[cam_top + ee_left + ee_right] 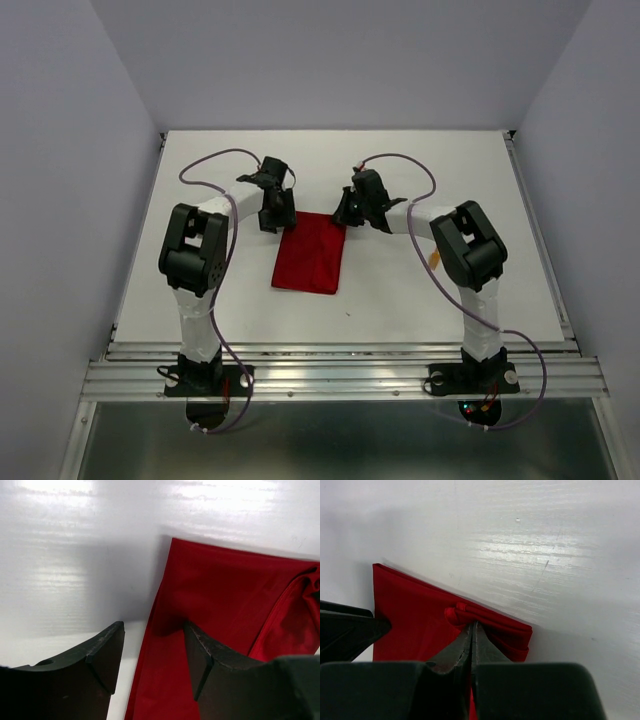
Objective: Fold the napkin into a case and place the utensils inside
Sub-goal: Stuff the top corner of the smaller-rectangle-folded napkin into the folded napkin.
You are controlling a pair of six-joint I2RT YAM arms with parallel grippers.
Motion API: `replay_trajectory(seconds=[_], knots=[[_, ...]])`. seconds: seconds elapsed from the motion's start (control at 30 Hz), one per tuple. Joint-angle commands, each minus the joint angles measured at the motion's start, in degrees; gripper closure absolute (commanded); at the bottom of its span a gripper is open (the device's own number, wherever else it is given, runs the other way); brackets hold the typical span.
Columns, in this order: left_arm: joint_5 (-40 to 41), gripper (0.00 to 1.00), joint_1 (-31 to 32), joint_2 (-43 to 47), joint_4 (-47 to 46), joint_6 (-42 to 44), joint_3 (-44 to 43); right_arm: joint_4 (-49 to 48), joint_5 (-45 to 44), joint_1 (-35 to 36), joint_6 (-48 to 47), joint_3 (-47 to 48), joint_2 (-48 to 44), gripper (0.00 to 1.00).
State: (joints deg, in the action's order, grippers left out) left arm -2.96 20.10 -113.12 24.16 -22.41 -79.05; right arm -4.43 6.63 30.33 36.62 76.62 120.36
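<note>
Mostly hidden orange utensil [434, 258] behind right arm [472, 250], right gripper [471, 624] pinching napkin [410, 611], left gripper [153, 628] wide.

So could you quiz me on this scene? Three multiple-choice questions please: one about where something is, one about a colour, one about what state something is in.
1. Where on the table does the folded napkin lie?
A. At the near edge, hanging off.
B. In the middle, its far corners by the two tools.
C. In the far-left corner.

2. What colour is the napkin?
A. Blue.
B. White.
C. Red.

3. How do the tools stand?
A. Left tool open, right tool pinching a napkin fold.
B. Both wide open.
C. Both shut on nothing.

Answers:
1 B: the overhead view shows it centred, with a tool at each far corner.
2 C: it is plain red in every view.
3 A: the left wrist view shows jaws apart, and the right wrist view shows them closed on bunched cloth.
</note>
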Motion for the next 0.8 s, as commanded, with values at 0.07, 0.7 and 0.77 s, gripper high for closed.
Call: replay_trajectory(seconds=[0.07, 0.7, 0.77], knots=[[-0.7, 0.43, -0.3, -3.2, 0.2, 0.4, -3.9, 0.5, 0.6, -0.3, -0.7, 2.6, 1.7, 0.98], [-4.9, 1.0, -0.3, 2.0, 0.2, -1.2, -7.0, 1.8, -4.0, -0.3, 2.9, 0.1, 0.4, 0.99], [-5.9, 1.0, -0.3, 3.4, -0.2, -1.6, -6.8, 1.9, -4.3, -0.3, 3.1, 0.1, 0.5, 0.99]])
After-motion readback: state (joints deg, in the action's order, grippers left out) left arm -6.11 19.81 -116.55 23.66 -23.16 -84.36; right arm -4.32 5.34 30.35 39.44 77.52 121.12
